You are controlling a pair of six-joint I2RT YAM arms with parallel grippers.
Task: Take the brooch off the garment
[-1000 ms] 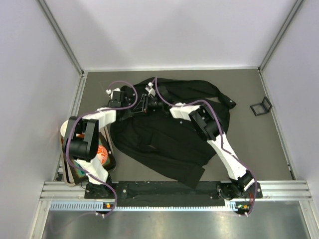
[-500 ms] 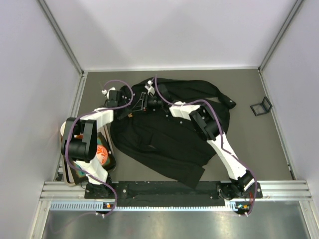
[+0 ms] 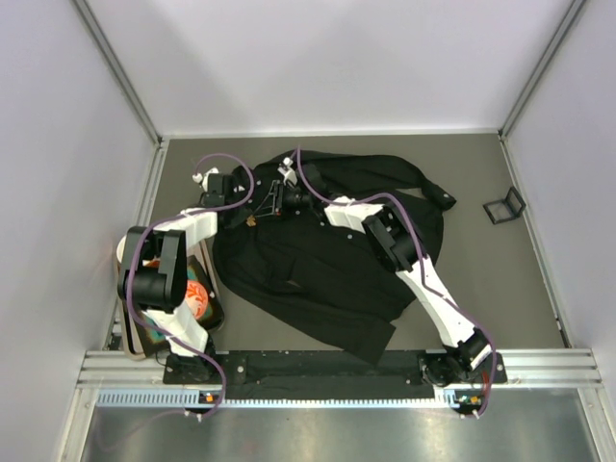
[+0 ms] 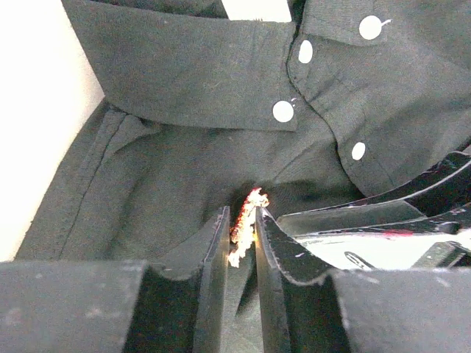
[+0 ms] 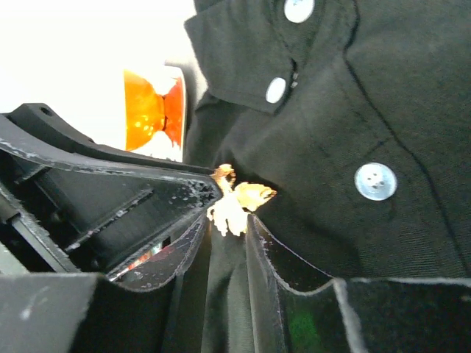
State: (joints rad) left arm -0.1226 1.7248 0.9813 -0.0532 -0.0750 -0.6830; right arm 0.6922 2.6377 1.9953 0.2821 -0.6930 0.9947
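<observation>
Up by the collar [image 4: 199,73] of the garment [image 3: 318,279], both arms are reaching in and meeting at one spot, near the row of pale buttons [image 4: 283,111]. The black shirt is lying spread and wrinkled across the table [image 3: 500,289]. The brooch [image 4: 250,202], a tiny red-orange leaf, is sitting on the cloth just below the collar flap.

From where I am watching, the left gripper [image 4: 241,220] is pinching the brooch edge-on, its two fingers pressing in on either side with hardly a gap. The right gripper [image 5: 227,224] is coming in from the other side with its tips right under the pin and dark cloth showing between them. I cannot tell whether it is clamping the fabric or only resting there with its jaws narrowly parted.

I am judging the task as partway along: the pin is found and gripped, but it is not yet looking free of the shirt, since the cloth is bunching right at its base. What is left is working it loose and carrying it off.

Over at the left edge, beside the left arm's base, a dark tub [image 3: 217,313] is holding a round orange disc [image 3: 197,300] with a white pattern. The arm is hiding the rest of its contents.
</observation>
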